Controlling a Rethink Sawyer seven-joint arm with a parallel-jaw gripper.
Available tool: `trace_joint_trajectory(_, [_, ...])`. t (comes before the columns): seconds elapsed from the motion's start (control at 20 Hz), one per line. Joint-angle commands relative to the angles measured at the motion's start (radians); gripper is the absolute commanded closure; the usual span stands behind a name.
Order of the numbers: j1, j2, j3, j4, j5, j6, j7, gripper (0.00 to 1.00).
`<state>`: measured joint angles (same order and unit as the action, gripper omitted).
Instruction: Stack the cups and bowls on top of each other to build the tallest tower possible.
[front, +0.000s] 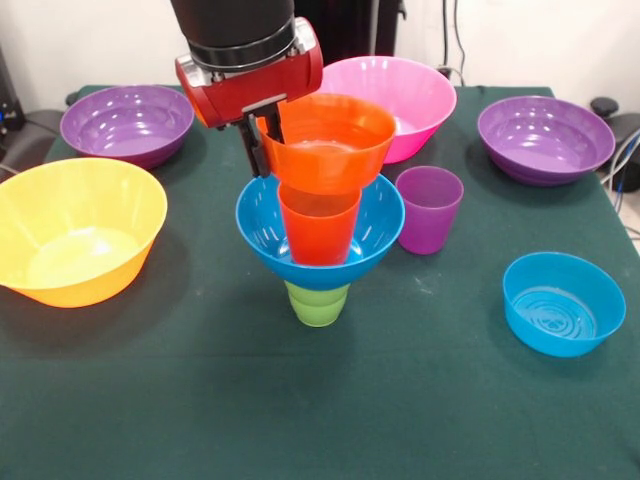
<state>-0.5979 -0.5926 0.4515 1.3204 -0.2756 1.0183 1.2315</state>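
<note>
Green-covered bench (300, 420). Nearest the camera, well in front of the end effector (262, 140) and off to picture right, sat the small shallow blue bowl (563, 303), upright, on its own. On the other side, picture left and in front of the end effector, sat the large yellow-orange bowl (76, 229), upright, nothing inside.

The tower (322, 215) stood directly below and just picture right of the end effector. Bottom: green cup (318, 303) on the bench, mostly hidden under the medium blue bowl (320, 232), which rested on it. Orange cup (319, 228) stood inside the blue bowl, upright. Small orange bowl (330, 142) was held just above the orange cup, slightly tilted.

End effector was at the orange bowl's picture-left rim, dark fingers (251, 148) hanging down over the rim; it looked clamped on the rim, one finger outside, the other partly hidden by the bowl wall. Red and black wrist came down from above.

Purple cup (429, 208) stood upright on the bench just picture right of the tower, close to the blue bowl's rim, touching or not unclear.

Farther back: one purple bowl (127, 124) to picture left of the end effector, large pink bowl (396, 102) behind the tower and partly hidden by the orange bowl, second purple bowl (545, 139) far to picture right. All upright, apart from one another.
</note>
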Motion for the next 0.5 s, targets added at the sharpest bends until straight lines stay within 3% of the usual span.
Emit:
trace_joint_trajectory(0.05, [0.025, 0.047, 0.003, -0.034, -0.058, 0.059, -0.051, 1.0])
trace_joint_trajectory(0.5, [0.031, 0.051, -0.006, -0.051, -0.078, 0.071, -0.061, 1.0])
